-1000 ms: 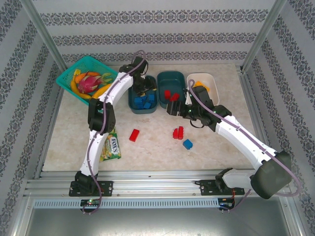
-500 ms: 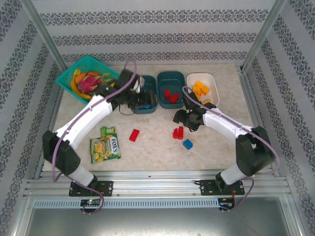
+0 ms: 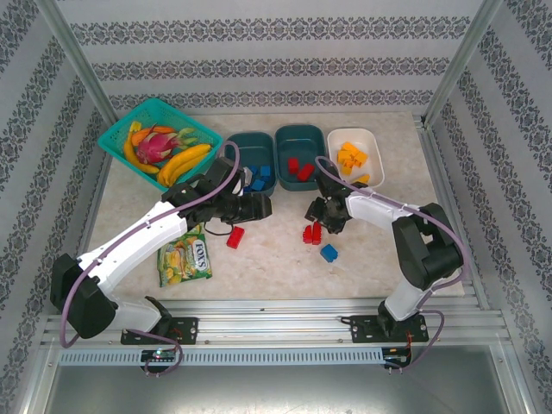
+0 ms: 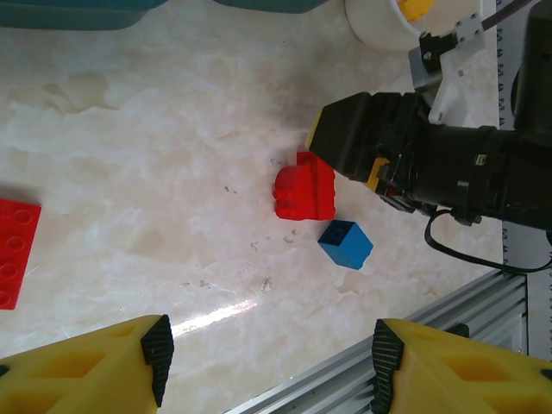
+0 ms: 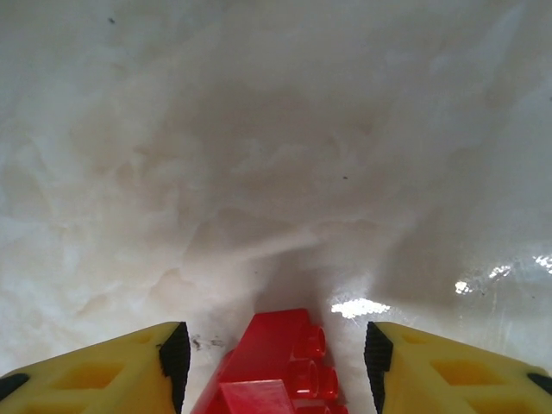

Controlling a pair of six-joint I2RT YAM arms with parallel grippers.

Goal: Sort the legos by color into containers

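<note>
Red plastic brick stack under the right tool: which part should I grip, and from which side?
Grip the red plastic brick stack across its narrow width, on the long side walls, coming down from above. It lies lengthwise between the open fingers of the right tool, with a gap on each side. The small blue plastic brick sits close by, apart from it, so descend straight.

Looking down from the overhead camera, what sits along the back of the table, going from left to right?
fruit basket → first teal tub, with blue bricks → second teal tub, with red bricks → white tub, with yellow-orange bricks
</note>
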